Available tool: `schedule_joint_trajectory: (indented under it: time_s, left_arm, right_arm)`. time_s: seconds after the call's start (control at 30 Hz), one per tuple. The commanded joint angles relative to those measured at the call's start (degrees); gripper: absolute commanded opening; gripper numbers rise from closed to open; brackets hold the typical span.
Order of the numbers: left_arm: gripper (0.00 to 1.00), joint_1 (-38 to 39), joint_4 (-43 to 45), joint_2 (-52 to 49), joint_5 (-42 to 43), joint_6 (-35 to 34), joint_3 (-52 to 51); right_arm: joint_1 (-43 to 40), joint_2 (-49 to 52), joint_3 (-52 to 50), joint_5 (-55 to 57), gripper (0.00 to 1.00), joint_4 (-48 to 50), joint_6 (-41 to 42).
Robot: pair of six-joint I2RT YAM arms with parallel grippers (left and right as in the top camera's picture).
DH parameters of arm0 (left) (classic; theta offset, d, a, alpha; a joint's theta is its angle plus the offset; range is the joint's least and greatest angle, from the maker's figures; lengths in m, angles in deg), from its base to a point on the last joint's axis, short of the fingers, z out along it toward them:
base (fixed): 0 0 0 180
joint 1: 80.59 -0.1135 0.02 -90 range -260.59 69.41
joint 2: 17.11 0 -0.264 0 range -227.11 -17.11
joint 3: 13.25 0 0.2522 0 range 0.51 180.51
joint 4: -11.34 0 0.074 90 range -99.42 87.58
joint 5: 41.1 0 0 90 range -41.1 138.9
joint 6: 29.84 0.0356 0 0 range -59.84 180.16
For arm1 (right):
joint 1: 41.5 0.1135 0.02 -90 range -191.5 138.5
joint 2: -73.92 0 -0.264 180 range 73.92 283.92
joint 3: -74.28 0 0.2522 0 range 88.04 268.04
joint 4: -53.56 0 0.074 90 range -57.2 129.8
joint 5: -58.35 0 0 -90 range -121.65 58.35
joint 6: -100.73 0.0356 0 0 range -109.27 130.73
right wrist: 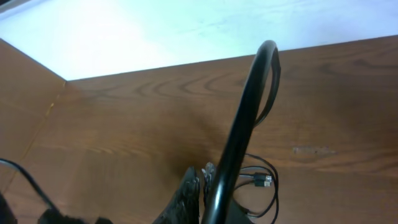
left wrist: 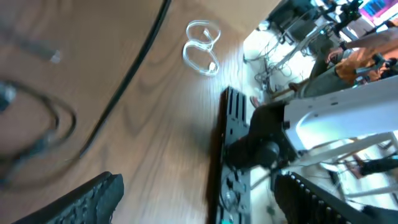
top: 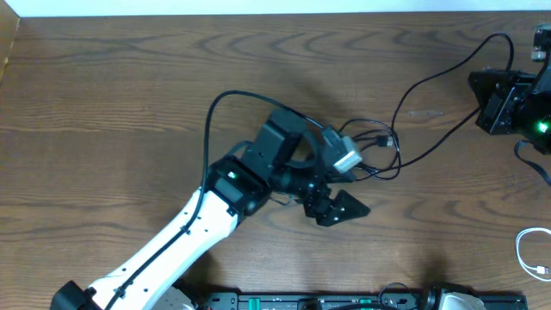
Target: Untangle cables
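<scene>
The black cable (top: 380,151) lies in a loose coil at the table's middle, just right of my left wrist. It also shows blurred in the left wrist view (left wrist: 37,140) and in the right wrist view (right wrist: 264,182). The white cable (top: 532,255) lies in small loops at the table's right edge, far from the black one; it also shows in the left wrist view (left wrist: 202,48). My left gripper (top: 336,207) is open and empty just below the black coil, its fingers wide apart (left wrist: 199,202). My right arm (top: 504,99) sits at the far right; its fingers are shut.
The black cable runs from the right arm toward the black coil and crosses the right wrist view (right wrist: 245,118). A black robot wire loops over the left arm (top: 215,112). A black rail (top: 344,301) lines the front edge.
</scene>
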Motion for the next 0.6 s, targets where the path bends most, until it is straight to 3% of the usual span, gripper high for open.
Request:
schedule_joint_trajectory:
  time_s: [0.0, 0.27, 0.57]
  left_arm:
    - [0.83, 1.53, 3.67, -1.49, -3.28, 0.79, -0.31]
    - [0.83, 1.90, 14.27, -7.63, -8.68, 0.70, -0.31]
    - [0.82, 2.43, 25.31, -17.66, -8.00, -7.06, -0.31]
  right_arm:
    - [0.24, -0.09, 0.85, -4.02, 0.01, -0.68, 1.01]
    - [0.24, -0.09, 0.85, -7.54, 0.01, -1.99, 0.96]
    - [0.24, -0.09, 0.85, -7.61, 0.01, -1.77, 0.76]
